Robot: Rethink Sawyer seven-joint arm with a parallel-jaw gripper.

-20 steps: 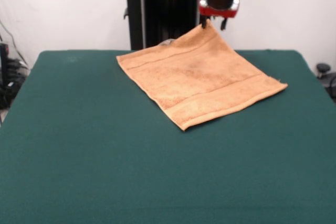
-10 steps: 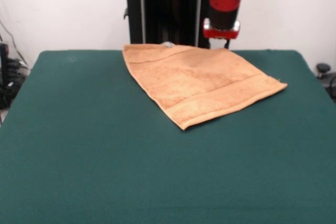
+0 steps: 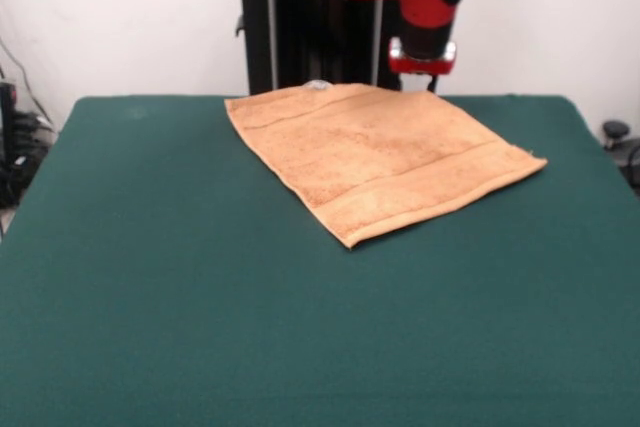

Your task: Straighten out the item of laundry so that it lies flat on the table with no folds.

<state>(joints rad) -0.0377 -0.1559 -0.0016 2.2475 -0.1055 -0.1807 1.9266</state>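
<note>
The orange-tan towel (image 3: 380,157) lies spread on the dark green table (image 3: 200,297), turned at an angle, in the far right part. Its woven border bands show near the front right edge and along the far left edge. A small white object shows just behind its far edge. No fold shows on top. My gripper (image 3: 426,80) hangs from the red arm just behind the towel's far right corner, at the table's far edge. The towel's edge hides its tips, so I cannot tell its state or whether it touches the cloth.
The robot's black pedestal (image 3: 300,27) stands right behind the table's far edge. Cables and dark gear (image 3: 15,147) lie off the table at the left, and a small black object (image 3: 615,132) at the right.
A second ago the gripper held the towel's far corner raised in a peak. The gripper has moved down and right, and that corner now lies low at the table's far edge.
</note>
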